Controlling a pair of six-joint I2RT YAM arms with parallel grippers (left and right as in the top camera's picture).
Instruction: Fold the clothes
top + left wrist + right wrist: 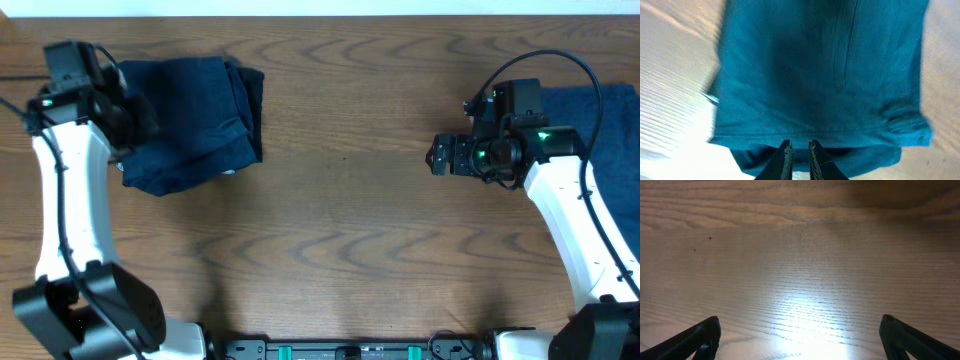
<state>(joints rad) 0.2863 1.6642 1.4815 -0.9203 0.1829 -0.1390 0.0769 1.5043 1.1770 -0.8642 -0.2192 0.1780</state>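
The clothes (195, 125), a navy bundle at the worktop's (340, 220) far-left end, look soft, light and floppy, so pinch a hem corner, where your left claw (799, 150) sits nearly clenched, its hold unclear, while your right claw (800, 329) hangs released.

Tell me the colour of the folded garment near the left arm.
The garment is plain navy blue with no pattern; the overhead view shows it best.

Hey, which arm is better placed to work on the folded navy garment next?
Probably left. The left gripper hovers at the edge of the navy garment, jaws nearly closed. The right gripper hangs over bare table with jaws wide open, well away from that garment.
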